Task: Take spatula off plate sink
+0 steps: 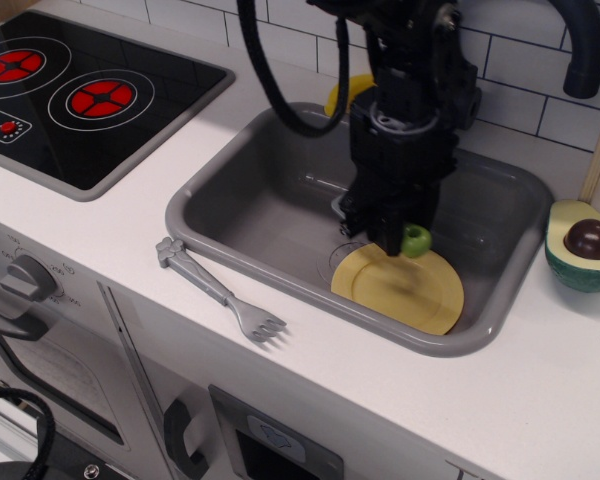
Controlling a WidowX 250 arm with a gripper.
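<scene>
A: Where is the tool [388, 235]?

B: Over the grey sink [242, 205], black and pointing down; its tip hangs above the far edge of the pale-yellow plate [398, 289], which lies flat on the basin floor just below and slightly to the near side of it.

A: And the spatula [414, 240]?

B: Pinched in the tool; the lime-green handle end pokes out at the tool's right side, clear of the plate; the grey blade is mostly hidden behind the tool body, so I cannot tell how it is angled.

A: So the tool is pressed together on it?

B: Yes, closed on the spatula; the fingers themselves are hard to separate from the dark housing.

A: What else is around?

B: A grey toy fork [221, 291] lies on the white counter [100, 225] to the tool's left and nearer the camera, just outside the sink rim; a black stove top [75, 90] with red rings sits well off to the left; a yellow banana toy [344, 94] peeks out behind the arm; half an avocado [583, 243] stands on the counter to the right, beyond the sink; the black faucet [585, 45] arches at the upper right.
</scene>
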